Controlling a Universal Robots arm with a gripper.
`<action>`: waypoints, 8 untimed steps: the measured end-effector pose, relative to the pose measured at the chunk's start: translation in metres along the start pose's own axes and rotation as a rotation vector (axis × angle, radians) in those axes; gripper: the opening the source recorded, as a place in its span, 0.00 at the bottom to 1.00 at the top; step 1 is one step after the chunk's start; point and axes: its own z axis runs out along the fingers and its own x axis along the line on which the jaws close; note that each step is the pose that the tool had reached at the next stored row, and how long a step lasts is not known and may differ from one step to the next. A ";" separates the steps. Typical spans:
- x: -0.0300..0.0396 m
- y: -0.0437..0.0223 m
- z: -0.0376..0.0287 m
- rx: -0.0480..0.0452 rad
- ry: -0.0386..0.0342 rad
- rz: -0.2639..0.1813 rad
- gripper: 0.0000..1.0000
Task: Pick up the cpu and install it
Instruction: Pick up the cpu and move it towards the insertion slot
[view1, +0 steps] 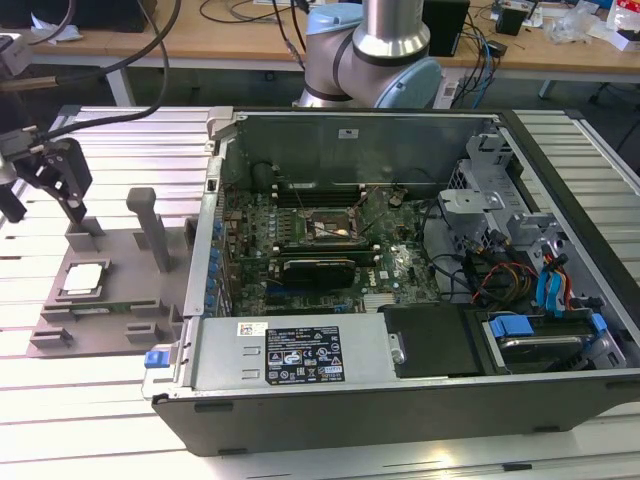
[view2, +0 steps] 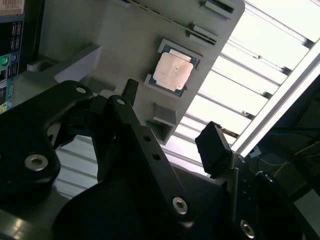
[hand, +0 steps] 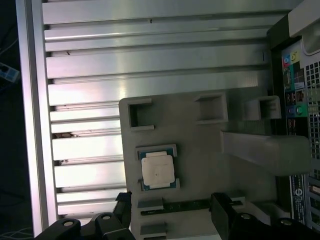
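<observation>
I read the gripper (view1: 45, 205) jaws as spread wide and empty, above the tray (view1: 150, 300). The cpu (view1: 82, 278) lies flat in its tray recess, below the jaws, near the bench (view1: 90, 420) edge at the exterior view's left; it is square, with no long axis

Gripper (view1: 45, 205) spread, by tray (view1: 125, 290) w/ cpu (view1: 82, 280), PC case (view1: 300, 425) open
</observation>
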 end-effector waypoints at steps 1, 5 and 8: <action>0.0000 0.0000 0.0007 0.0000 0.0000 0.000 0.74; 0.0002 0.0000 0.0068 -0.0001 0.0000 0.000 0.74; 0.0003 0.0000 0.0104 0.0000 0.0000 0.000 0.74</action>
